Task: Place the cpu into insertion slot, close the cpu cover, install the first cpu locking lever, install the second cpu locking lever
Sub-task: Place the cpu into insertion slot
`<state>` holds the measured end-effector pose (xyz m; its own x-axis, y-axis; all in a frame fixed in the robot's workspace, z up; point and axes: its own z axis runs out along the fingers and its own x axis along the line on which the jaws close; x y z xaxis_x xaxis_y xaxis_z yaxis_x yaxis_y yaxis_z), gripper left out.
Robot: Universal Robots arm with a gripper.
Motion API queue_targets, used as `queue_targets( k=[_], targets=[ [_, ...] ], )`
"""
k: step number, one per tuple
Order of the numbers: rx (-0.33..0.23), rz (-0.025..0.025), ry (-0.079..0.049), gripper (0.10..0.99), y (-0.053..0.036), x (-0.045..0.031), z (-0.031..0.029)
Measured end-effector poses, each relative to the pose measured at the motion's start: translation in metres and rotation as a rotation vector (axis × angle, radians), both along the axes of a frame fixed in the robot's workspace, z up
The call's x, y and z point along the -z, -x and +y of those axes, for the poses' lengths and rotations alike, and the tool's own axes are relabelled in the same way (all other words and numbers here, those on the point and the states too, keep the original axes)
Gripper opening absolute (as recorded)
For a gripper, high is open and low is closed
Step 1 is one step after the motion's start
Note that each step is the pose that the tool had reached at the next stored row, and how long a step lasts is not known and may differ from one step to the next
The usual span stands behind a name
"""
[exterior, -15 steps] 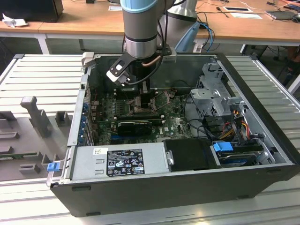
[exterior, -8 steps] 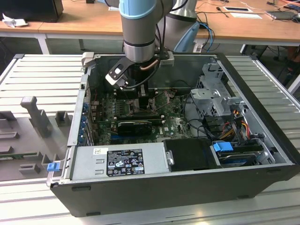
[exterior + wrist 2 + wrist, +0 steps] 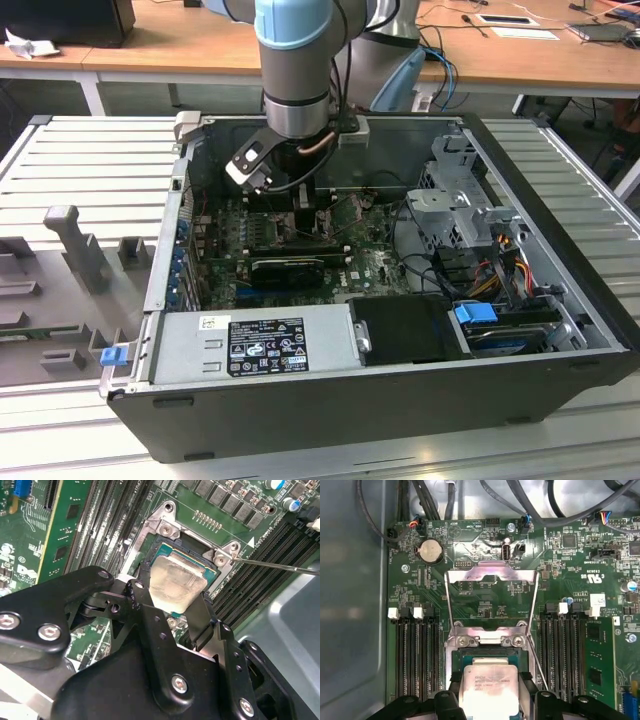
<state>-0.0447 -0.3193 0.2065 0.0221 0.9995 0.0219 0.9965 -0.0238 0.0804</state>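
Two black fingers (image 3: 146, 600) of the gripper (image 3: 174, 596) pinch the chip (image 3: 179, 577) by opposite edges. The hand is narrowed to the chip's width and holds nothing else. The chip is directly over the socket (image 3: 489, 656), pale metal top facing up. In the second wrist view it looks a little tilted against the silver frame. I cannot tell whether its underside touches the pins or hangs just clear.

The cover (image 3: 470, 574) stands flipped up on its hinge along one edge of the socket (you can see the green board (image 3: 560, 570) straight through its window), out of the chip's way. A thin wire lever (image 3: 280, 566) runs out from near one of the frame's screws and is not hooked down. From where I stand, the arm (image 3: 295, 60) reaches down into the open computer case (image 3: 350, 410).

To my eye the step in hand is seating the chip. Doing it well means bringing it down flat and square to the frame, corners lined up, with no sideways push, since those pins would likely bend easily. The long black memory slots (image 3: 420, 660) flank the socket on both sides, close to the fingers, so there looks to be little room to spread.
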Motion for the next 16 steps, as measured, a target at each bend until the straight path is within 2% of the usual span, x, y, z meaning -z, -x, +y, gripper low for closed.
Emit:
queue_targets(
  k=[7, 13, 15, 16],
  targets=[
    [0.001, 0.0001, 0.000, 0.529, -0.0011, 0.0044, 0.0000],
    [0.001, 0.0001, 0.000, 0.529, -0.0012, 0.0046, 0.0000],
    [0.001, 0.0001, 0.000, 0.541, -0.0012, 0.0046, 0.0000],
    [0.001, 0.0001, 0.000, 0.604, -0.0012, 0.0046, 0.0000]
  ],
)
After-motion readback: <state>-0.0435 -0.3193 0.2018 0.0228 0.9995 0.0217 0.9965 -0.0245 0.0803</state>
